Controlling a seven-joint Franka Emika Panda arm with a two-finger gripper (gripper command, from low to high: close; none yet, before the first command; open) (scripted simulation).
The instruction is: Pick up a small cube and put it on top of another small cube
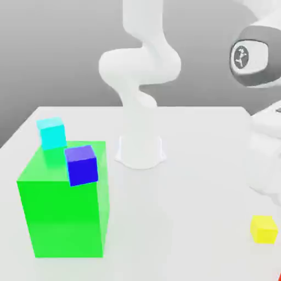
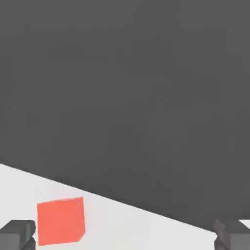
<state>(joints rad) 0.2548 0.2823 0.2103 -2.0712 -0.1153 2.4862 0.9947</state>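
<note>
Here the arm (image 1: 144, 66) is running out of the exterior view at its top right, so the hand itself is cut off there. In the hand view, the hand (image 2: 124, 234) is showing just two dark fingertips (image 2: 17, 234) at the frame edge, standing well apart with nothing between them. A red cube (image 2: 61, 220) is sitting on the white worktop (image 2: 127, 224) near one fingertip, apart from it; its lower edge is running close to the frame border. In the exterior view, a sliver of red (image 1: 279, 273) is peeking in at the bottom right corner, too cropped to identify.

A large green block (image 1: 65, 208) is occupying the worktop at the exterior view's left. One blue cube (image 1: 82, 164) is resting tilted on its top near the right edge. One cyan cube (image 1: 52, 133) is sitting at the block's far edge; whether it is resting on the block or behind it cannot be told. One yellow cube (image 1: 264, 229) is lying on the worktop at the exterior view's right, well apart from the block. The count of small cubes is standing at four: red, blue, cyan, yellow.
</note>
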